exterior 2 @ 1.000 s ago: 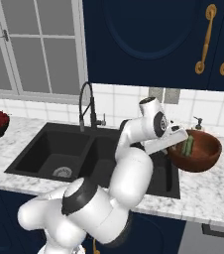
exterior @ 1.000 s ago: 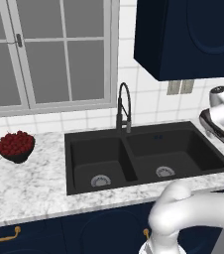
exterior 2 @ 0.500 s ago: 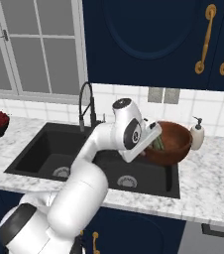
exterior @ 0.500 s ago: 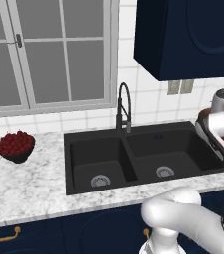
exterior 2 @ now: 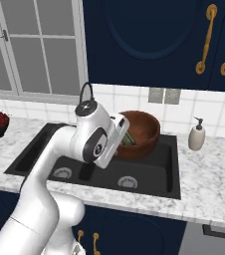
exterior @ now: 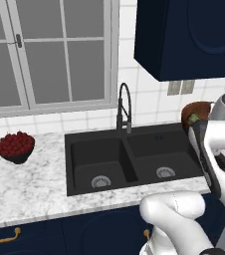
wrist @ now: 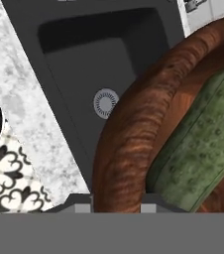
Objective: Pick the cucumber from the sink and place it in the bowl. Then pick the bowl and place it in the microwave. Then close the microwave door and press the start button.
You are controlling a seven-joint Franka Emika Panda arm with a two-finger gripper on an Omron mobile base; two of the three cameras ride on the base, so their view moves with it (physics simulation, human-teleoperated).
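**Hand view check: bowl's up in the air with the cucumber riding inside**

Hand view has the bowl (wrist: 134, 134) filling most of the shot, and we can see its rim sitting right between the two dark fingertips at the bottom, so the gripper (wrist: 116, 201) is pinched onto the bowl's wall. The cucumber (wrist: 198, 144) lies inside it against the inner slope. Below, the sink (wrist: 84, 59) with one silver drain. In the right base view the bowl (exterior 2: 143, 130) hangs lifted over the right basin, tipped a bit toward the camera, with the cucumber (exterior 2: 128, 139) peeking out beside the hand.

So we'd say step one is done and we're mid-carry toward the microwave, which we can't spot from here.

What worries us:
- It's a one-sided rim grip on a wide bowl. Any fast swing and the bowl could pivot in the fingers or slip out, straight back into the sink.
- The tilt. If it leans further, the cucumber can slide out over the low side.
- The faucet (exterior: 124, 107) and soap dispenser (exterior 2: 197, 135) are both near the path, so a wide sweep could clip them.

Headcount: one wooden bowl, one cucumber, one berry bowl (exterior: 16, 147), one faucet, one soap dispenser, two basins, two drains.
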